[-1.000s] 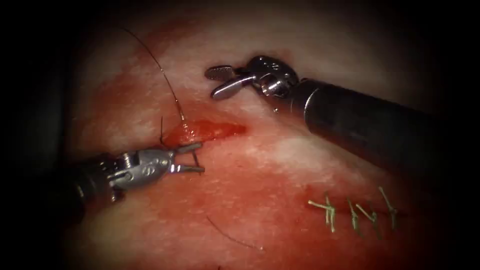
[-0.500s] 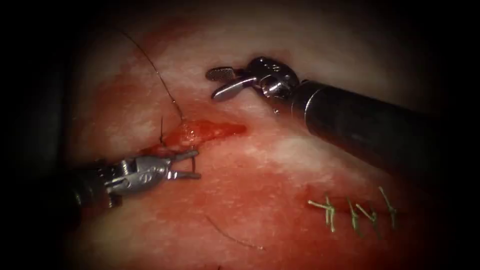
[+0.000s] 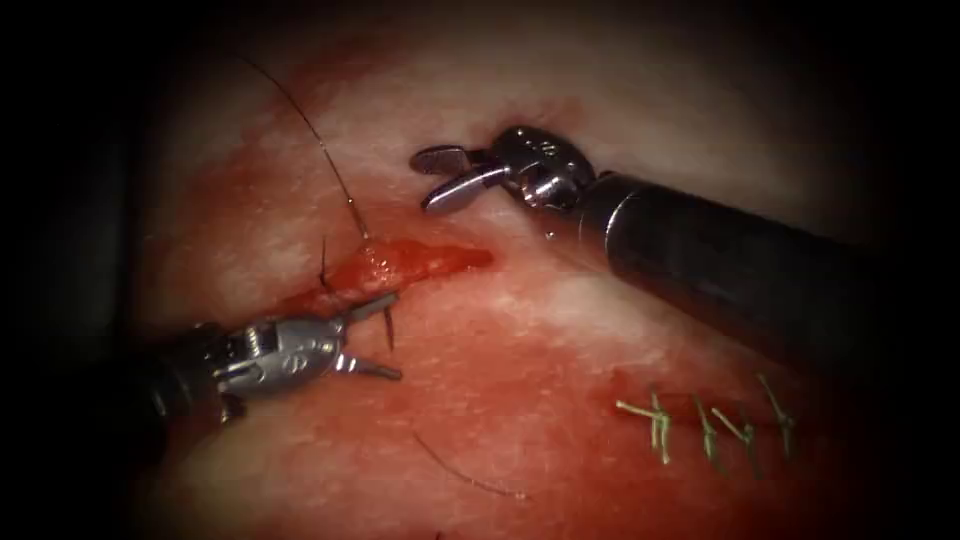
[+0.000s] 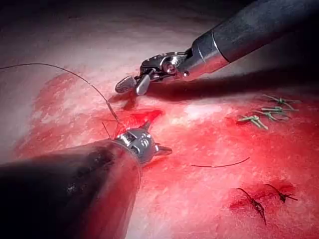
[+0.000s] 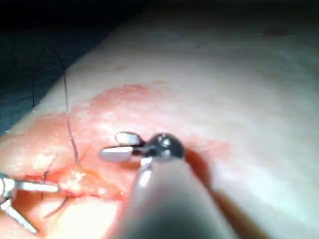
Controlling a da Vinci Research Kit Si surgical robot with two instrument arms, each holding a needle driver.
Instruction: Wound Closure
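Near edge: a loose strand of thread (image 3: 465,478) lying free on the tissue (image 3: 560,300), held by nothing; to its right, a row of finished green stitches (image 3: 705,425) over a closed stretch, well apart from both tools; red fluid (image 3: 480,400) spread across the surface here. Next: the left arm's tool (image 3: 397,336), entering from the left, jaws spread wide and gripping nothing; its upper jaw tip rests at the near lip of the cut (image 3: 420,262), toward the cut's left end. Between those spread jaws: the needle (image 3: 388,330), seen as a short dark sliver rising out of the tissue just on the near side of the cut; its remainder appears buried, and how much I cannot tell; the showing part stands roughly crosswise to the line of the jaws, so it lies straight ahead of the left tool's throat. Beyond: the cut itself, open and red, running left to right. Farther: the thread (image 3: 320,145), coming down from the upper left into the far lip of the cut; a short dark stub just beside the cut's left end, nature unclear. Farthest: the right arm's tool (image 3: 422,182), jaws parted and empty, clear of the tissue beyond the cut; by judgement the left tool is by far the nearer to the needle.
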